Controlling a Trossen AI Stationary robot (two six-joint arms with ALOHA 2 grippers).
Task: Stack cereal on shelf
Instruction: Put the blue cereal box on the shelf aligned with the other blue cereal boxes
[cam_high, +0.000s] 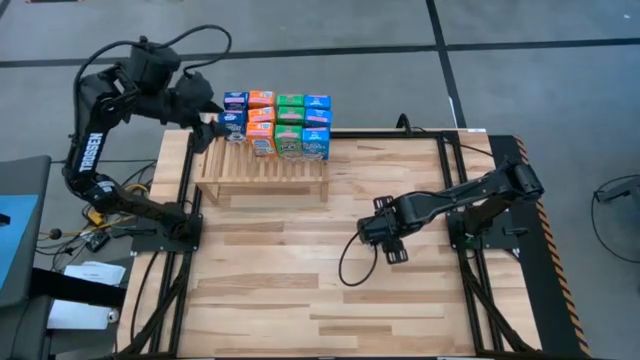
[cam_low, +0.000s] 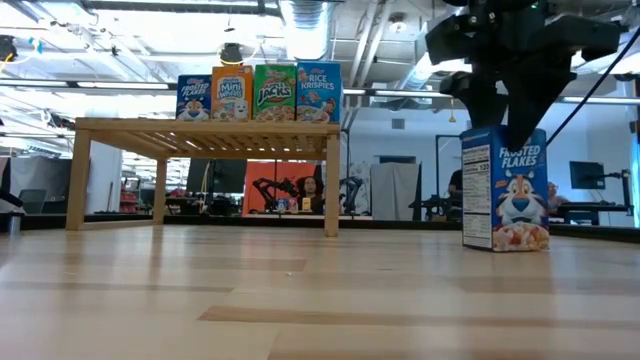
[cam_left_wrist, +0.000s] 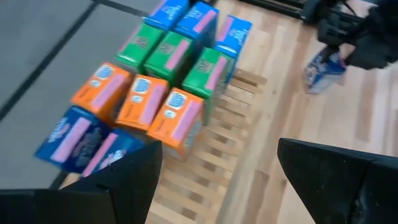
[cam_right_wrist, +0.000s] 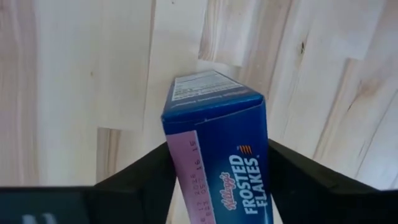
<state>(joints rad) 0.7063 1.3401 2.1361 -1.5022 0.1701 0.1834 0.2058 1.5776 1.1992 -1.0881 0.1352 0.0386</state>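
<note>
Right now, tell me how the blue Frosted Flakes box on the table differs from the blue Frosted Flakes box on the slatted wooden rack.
The blue Frosted Flakes box on the table stands alone on the planks; the blue Frosted Flakes box on the slatted wooden rack sits raised, in a row with others. The right tool straddles the first; nothing touches the second. Both stand upright.

A blue cereal box (cam_low: 505, 190) standing on the tabletop is showing "FROSTED FLAKES" on its front; the same words are appearing on it in the right wrist view. Four boxes on the shelf (cam_low: 205, 128) are reading "FROSTED FLAKES" (cam_low: 193, 98), "Mini Wheats" (cam_low: 232, 93), "JACKS" (cam_low: 274, 93) and "RICE KRISPIES" (cam_low: 319, 92). The left arm (cam_high: 85, 150) is bearing "TROSSEN".
</note>
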